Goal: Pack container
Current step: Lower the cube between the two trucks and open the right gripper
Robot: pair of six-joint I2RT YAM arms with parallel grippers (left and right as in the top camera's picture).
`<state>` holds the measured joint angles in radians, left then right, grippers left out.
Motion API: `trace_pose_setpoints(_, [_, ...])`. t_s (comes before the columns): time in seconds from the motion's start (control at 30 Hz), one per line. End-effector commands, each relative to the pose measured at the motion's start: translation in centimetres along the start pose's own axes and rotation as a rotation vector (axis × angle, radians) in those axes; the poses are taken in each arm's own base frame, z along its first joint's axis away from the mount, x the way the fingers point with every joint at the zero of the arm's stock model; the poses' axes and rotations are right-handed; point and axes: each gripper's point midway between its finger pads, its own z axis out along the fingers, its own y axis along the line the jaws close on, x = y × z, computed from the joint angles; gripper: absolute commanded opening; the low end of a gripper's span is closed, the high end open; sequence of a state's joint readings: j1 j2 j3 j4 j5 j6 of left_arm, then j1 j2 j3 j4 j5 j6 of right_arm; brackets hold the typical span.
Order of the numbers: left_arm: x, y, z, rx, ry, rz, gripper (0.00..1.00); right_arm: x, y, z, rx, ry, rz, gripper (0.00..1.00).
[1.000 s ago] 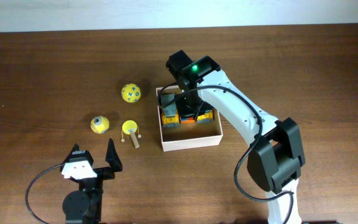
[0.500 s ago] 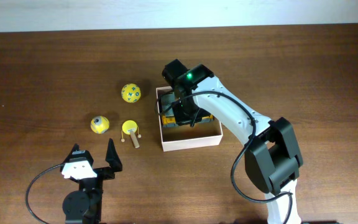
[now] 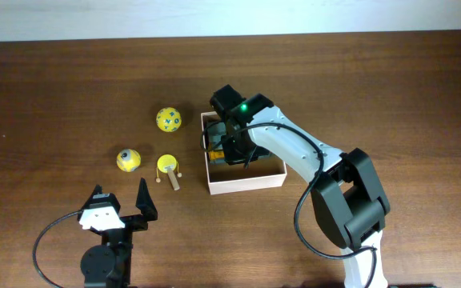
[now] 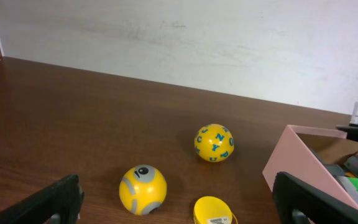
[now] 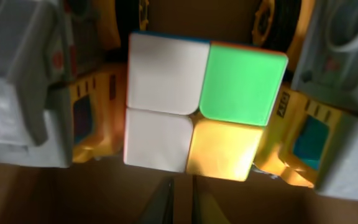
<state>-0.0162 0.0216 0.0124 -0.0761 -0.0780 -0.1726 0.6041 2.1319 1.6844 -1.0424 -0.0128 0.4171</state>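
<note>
The container (image 3: 246, 182), a white-walled box with a tan inside, stands mid-table; its pinkish wall shows in the left wrist view (image 4: 289, 163). My right gripper (image 3: 232, 150) is down inside it, fingers shut (image 5: 180, 200) with nothing between them, just in front of a small puzzle cube (image 5: 166, 106) with white, green and yellow faces. Yellow-and-grey toy vehicles (image 5: 92, 115) flank the cube. My left gripper (image 3: 122, 205) is open and empty near the front edge (image 4: 179, 214).
Left of the container lie a yellow ball with blue letters (image 3: 168, 120) (image 4: 214, 142), a yellow ball with a grey eye (image 3: 129, 160) (image 4: 142, 189) and a yellow disc toy on a wooden stick (image 3: 167, 166) (image 4: 213, 211). A white wall runs behind the table.
My right arm has moved down inside the container, now covering the toys that showed earlier. The left arm and loose toys have not moved.
</note>
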Motion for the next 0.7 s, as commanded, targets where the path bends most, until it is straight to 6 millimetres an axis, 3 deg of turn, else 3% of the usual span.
trace_pose_setpoints(0.0, [0.1,0.0,0.0,0.004,0.003,0.016,0.99,0.0,0.2,-0.2,-0.004,-0.014,0.004,0.07])
trace_pose_setpoints(0.67, [0.1,0.0,0.0,0.004,0.003,0.016,0.99,-2.3,-0.7,-0.4,0.061,-0.12,0.003,0.08])
